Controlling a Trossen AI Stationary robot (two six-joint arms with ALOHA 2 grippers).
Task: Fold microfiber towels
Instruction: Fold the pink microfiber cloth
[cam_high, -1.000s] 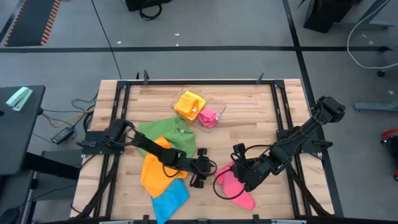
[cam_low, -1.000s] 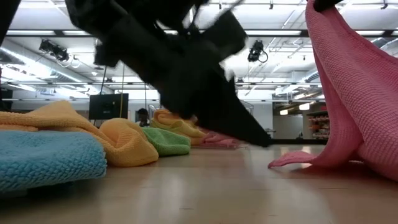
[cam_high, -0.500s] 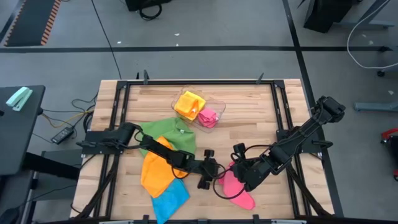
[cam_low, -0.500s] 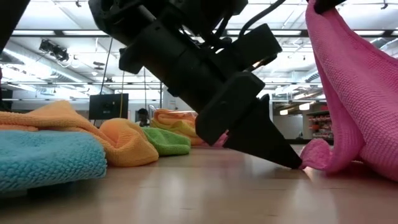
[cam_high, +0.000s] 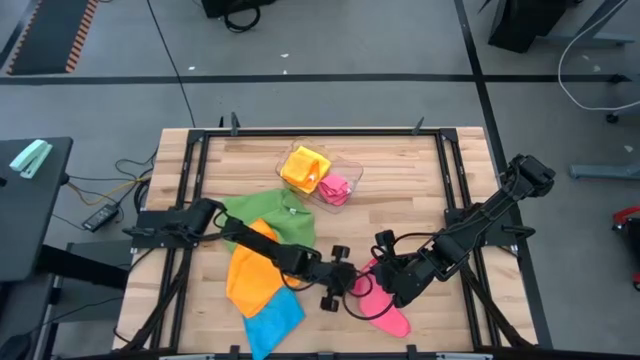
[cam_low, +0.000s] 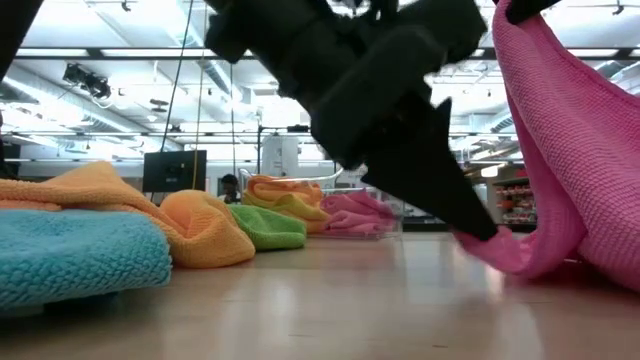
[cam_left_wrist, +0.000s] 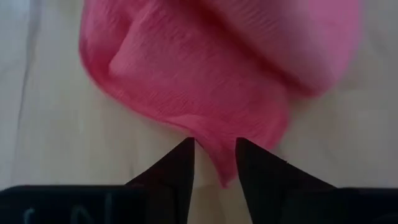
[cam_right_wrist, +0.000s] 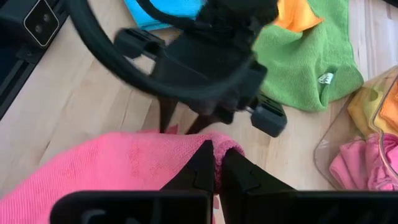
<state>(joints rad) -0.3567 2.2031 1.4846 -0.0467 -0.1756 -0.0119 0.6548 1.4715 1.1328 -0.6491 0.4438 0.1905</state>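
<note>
The left arm stretches low across the desk from its left edge toward the middle of the front edge. The left gripper (cam_high: 345, 281) points its fingers (cam_left_wrist: 175, 168) down at the desk, set a little apart. The right arm reaches in from the right edge, bent at the elbow. The right gripper (cam_high: 381, 277) has its fingers (cam_right_wrist: 200, 163) pressed together.

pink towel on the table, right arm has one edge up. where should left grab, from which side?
Take the free lower corner of the pink towel, the point trailing on the table. Come in low, level with the wood, from the left arm's side. That corner already sits between the left end effector fingers; the right end effector pinches the raised edge, so the cloth hangs clear.
</note>
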